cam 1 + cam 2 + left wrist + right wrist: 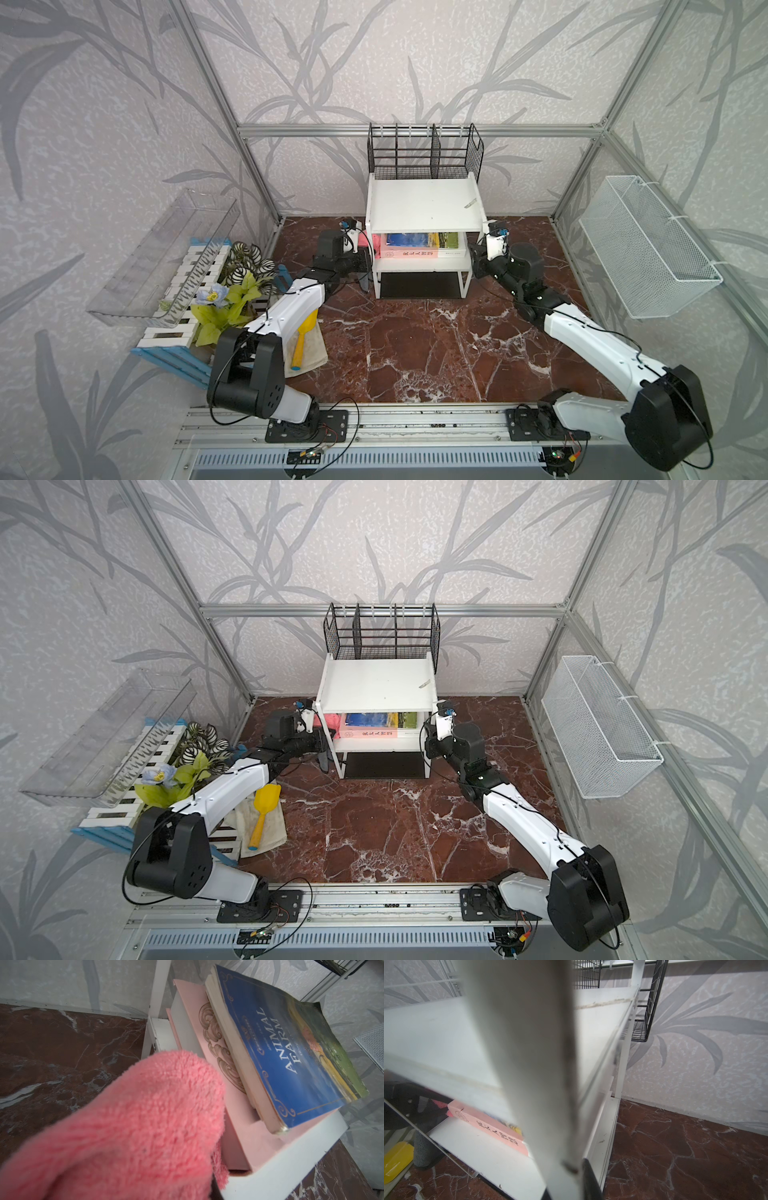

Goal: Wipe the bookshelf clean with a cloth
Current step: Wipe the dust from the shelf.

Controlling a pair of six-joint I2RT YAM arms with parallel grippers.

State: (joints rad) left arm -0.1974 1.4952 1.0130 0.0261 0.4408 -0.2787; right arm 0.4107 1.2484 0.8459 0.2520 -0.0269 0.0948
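Note:
The white bookshelf (424, 205) (376, 683) stands at the back centre, with a pink book and a blue book (291, 1059) stacked on its middle board. My left gripper (368, 251) (323, 734) is at the shelf's left end, shut on the pink cloth (375, 241) (331, 721). The cloth (128, 1126) bunches against the pink book's end and hides the fingers in the left wrist view. My right gripper (473, 254) (566, 1180) is at the shelf's right side, shut on its white front post (529, 1064). A black finger (590, 1180) shows on each side of the post.
A black wire rack (424, 153) stands behind the shelf. A white mesh basket (648, 249) hangs on the right wall. At front left lie a beige cloth with a yellow scoop (305, 338), plants, a small fence (199, 291) and a clear tray (166, 257). A small scrap (471, 203) lies on the top board.

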